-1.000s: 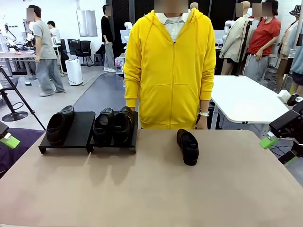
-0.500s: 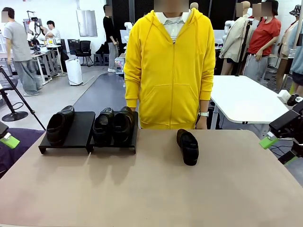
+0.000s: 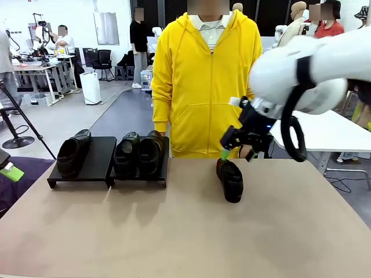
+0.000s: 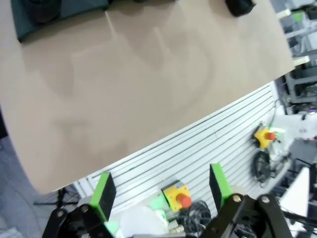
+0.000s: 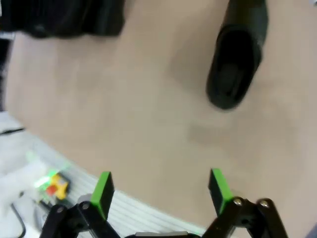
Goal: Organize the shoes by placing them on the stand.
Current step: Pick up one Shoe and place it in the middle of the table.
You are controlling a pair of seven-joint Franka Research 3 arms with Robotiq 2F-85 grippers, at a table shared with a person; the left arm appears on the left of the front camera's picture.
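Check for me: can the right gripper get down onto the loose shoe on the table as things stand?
Probably yes. The right gripper hangs open just above the loose shoe, which lies alone on bare table, apart from the stand. Only the person stands close behind.

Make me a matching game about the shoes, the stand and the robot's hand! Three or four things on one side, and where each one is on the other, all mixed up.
Things:
1. lone shoe
2. pair of shoes
3. single shoe on the stand
4. right hand

Places:
A. on the left section of the stand
B. above the far end of the lone shoe, open
C. on the bare table, off the stand
D. side by side on the right section of the stand

Pairs: 1-C, 2-D, 3-A, 4-B
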